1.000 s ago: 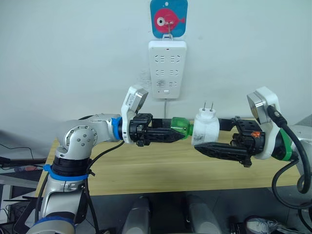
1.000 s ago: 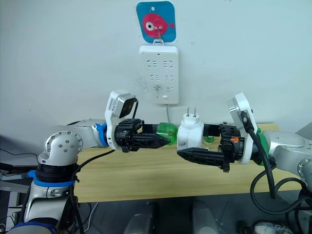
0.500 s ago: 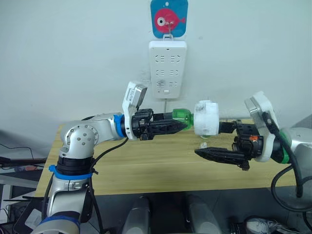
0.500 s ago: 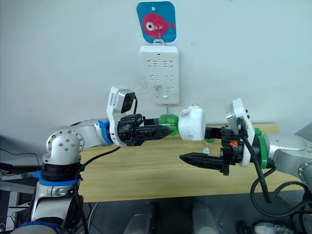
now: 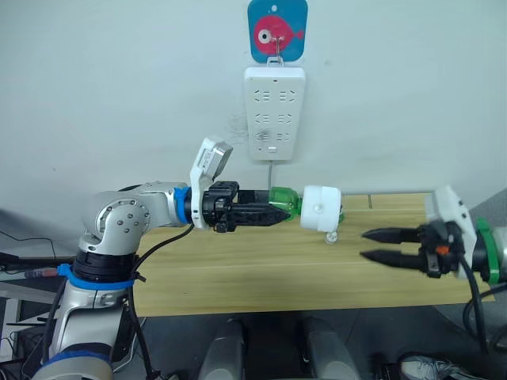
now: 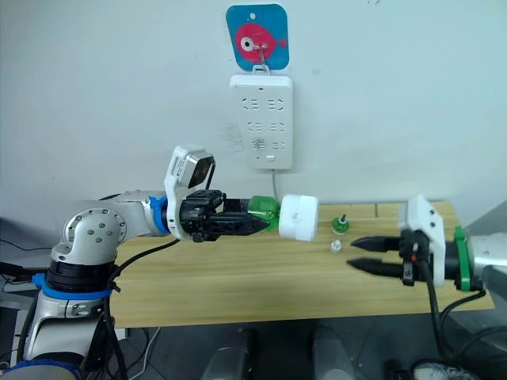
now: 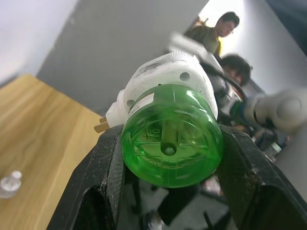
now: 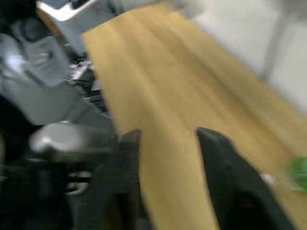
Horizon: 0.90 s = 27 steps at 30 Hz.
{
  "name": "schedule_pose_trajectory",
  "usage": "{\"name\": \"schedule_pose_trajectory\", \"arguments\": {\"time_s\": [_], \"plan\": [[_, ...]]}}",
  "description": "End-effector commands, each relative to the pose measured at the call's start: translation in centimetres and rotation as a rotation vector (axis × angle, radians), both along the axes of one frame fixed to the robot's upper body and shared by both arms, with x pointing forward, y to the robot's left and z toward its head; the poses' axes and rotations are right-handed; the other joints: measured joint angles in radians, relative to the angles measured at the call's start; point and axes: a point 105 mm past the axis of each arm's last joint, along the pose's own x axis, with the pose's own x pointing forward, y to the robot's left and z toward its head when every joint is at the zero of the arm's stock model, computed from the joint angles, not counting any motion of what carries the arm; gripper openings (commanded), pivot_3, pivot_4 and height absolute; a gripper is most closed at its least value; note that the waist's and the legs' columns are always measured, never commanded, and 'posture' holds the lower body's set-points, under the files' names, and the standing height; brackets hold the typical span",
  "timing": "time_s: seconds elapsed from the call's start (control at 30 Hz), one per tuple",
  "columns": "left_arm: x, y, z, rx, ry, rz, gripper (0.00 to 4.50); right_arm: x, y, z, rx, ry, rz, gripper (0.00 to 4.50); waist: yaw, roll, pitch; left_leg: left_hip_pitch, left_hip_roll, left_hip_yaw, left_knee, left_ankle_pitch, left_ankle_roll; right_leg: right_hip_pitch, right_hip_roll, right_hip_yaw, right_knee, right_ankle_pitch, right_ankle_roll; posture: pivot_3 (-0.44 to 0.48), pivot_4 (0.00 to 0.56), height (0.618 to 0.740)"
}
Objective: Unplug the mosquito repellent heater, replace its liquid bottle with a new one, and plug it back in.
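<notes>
Left gripper [image 5: 279, 214] extended, clamping green bottle [image 5: 283, 203]; right gripper [image 5: 371, 245] apparently parted.

Head stereo pair and two wrist cameras

The head pair faced the wall power strip [image 5: 274, 112] over the wooden table [image 5: 238, 273]; wrist cameras looked closely along each gripper, sharing that tabletop.

White power strip [image 5: 274, 112] on wall beneath pink fish hook [image 5: 277, 31]; wooden table [image 5: 238, 269] below.
</notes>
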Motion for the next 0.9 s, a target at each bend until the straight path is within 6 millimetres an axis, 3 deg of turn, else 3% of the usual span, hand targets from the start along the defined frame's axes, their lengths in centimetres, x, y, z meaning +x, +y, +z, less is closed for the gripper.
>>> {"name": "schedule_pose_trajectory", "arguments": {"time_s": [0.03, 0.07, 0.1, 0.23, 0.47, 0.7, 0.9], "plan": [[-1.3, -0.4, 1.2, -0.019, -0.074, -0.093, 2.34, 1.4, 0.4, 1.6, 0.037, -0.078, 0.017, 0.40, -0.001, 0.000, 0.000, 0.000, 0.000, 0.000, 0.000, 0.000, 0.000, 0.000, 0.000, 0.000, 0.000, 0.000, 0.000, -0.038, 0.185, 0.732], [-1.4, -0.5, 1.2, -0.019, -0.081, -0.102, 2.34, 1.6, 0.6, 1.7, 0.044, -0.080, 0.025, 0.04, -0.002, 0.000, 0.000, 0.000, 0.000, 0.000, 0.000, 0.000, 0.000, 0.000, 0.000, 0.000, 0.000, 0.000, 0.000, -0.038, 0.185, 0.732], [-1.5, -0.5, 1.3, -0.021, -0.091, -0.107, 2.34, 1.9, 1.2, 1.8, 0.058, -0.084, 0.038, 0.00, -0.003, 0.000, 0.000, 0.000, 0.000, 0.000, 0.000, 0.000, 0.000, 0.000, 0.000, 0.000, 0.000, 0.000, 0.000, -0.039, 0.185, 0.732], [-1.7, -1.0, 1.1, -0.009, -0.172, -0.114, 2.34, 2.4, 3.3, 2.3, 0.095, -0.084, 0.097, 0.00, -0.005, 0.000, 0.000, -0.001, 0.000, -0.001, -0.001, 0.000, 0.000, -0.001, -0.001, -0.001, -0.001, 0.000, 0.000, -0.028, 0.183, 0.732], [-1.2, -1.7, 0.5, -0.014, -0.255, -0.068, 2.34, 2.8, 4.8, 3.6, 0.172, -0.084, 0.129, 0.00, 0.002, 0.000, -0.001, -0.001, 0.000, -0.001, 0.000, 0.000, 0.000, -0.001, -0.001, -0.001, -0.001, 0.000, 0.000, -0.025, 0.180, 0.732], [-0.6, -2.1, 0.8, -0.049, -0.212, -0.020, 2.34, 0.1, 7.4, 2.1, 0.192, 0.004, 0.234, 0.00, 0.003, 0.000, -0.001, -0.001, 0.000, -0.002, 0.000, 0.000, 0.000, -0.001, -0.001, -0.002, -0.001, 0.000, 0.000, -0.031, 0.187, 0.732], [0.1, -2.1, 0.8, -0.048, -0.232, 0.024, 2.34, -1.0, 8.2, 2.2, 0.219, 0.031, 0.258, 0.00, 0.002, 0.000, -0.001, -0.001, 0.000, -0.002, 0.001, 0.000, 0.000, -0.001, -0.001, -0.001, 0.000, 0.000, 0.000, -0.030, 0.188, 0.732]]}}
